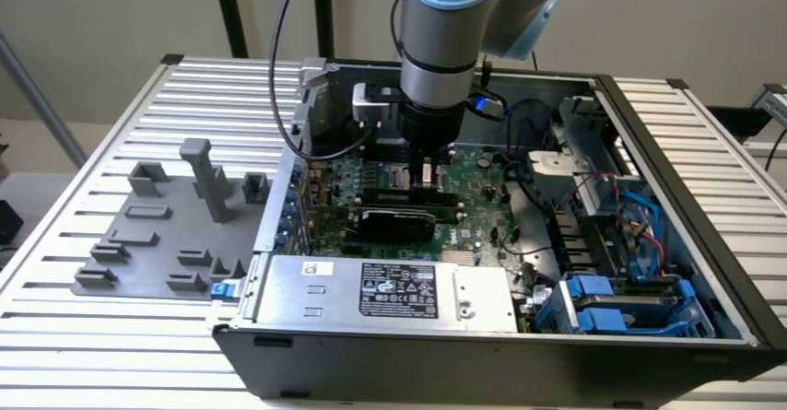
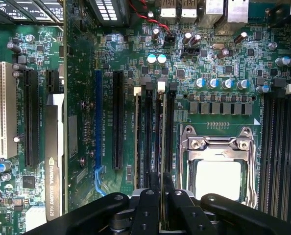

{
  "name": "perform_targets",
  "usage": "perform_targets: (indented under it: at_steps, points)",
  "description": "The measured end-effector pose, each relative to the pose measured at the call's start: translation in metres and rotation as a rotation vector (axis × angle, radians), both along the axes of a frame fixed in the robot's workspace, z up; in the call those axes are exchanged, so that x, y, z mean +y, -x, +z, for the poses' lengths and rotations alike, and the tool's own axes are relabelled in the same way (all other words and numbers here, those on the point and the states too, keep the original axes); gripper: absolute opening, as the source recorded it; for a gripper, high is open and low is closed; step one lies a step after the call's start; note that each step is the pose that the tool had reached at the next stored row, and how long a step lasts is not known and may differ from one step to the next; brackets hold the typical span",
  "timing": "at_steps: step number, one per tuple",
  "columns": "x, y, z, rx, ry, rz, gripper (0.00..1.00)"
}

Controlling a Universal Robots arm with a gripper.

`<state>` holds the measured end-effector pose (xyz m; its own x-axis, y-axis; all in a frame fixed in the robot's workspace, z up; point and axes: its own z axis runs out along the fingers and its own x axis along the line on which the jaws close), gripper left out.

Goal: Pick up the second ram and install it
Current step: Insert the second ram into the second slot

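The second ram [image 2: 161,132] shows edge-on as a thin green strip, and my gripper [image 2: 161,180] is shut on its near end. The stick runs along a memory slot whose white latch [image 2: 161,86] sits at its far end, with black slots [image 2: 149,132] on either side. Whether it is seated in the slot I cannot tell. A second thin strip [image 2: 137,142] stands in the neighbouring slot. In the exterior view my gripper [image 1: 421,166] is low inside the open computer case, just over the green motherboard [image 1: 474,198].
The CPU socket [image 2: 219,166] lies beside the slots, with more black memory slots [image 2: 280,147] past it. A graphics card [image 2: 54,161] stands on the other side. The power supply [image 1: 387,290], blue drive bays [image 1: 615,304], cables and the case wall [image 1: 670,152] crowd the arm. A grey fixture plate [image 1: 160,235] lies outside.
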<state>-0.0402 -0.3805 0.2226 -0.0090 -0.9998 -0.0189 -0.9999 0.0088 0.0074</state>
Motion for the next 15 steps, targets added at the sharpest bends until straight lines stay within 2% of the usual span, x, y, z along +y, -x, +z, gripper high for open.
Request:
perform_targets:
  at_steps: [15]
  points:
    - [-0.0004,0.0014,-0.0017,-0.0011,0.0001,0.000,0.14]
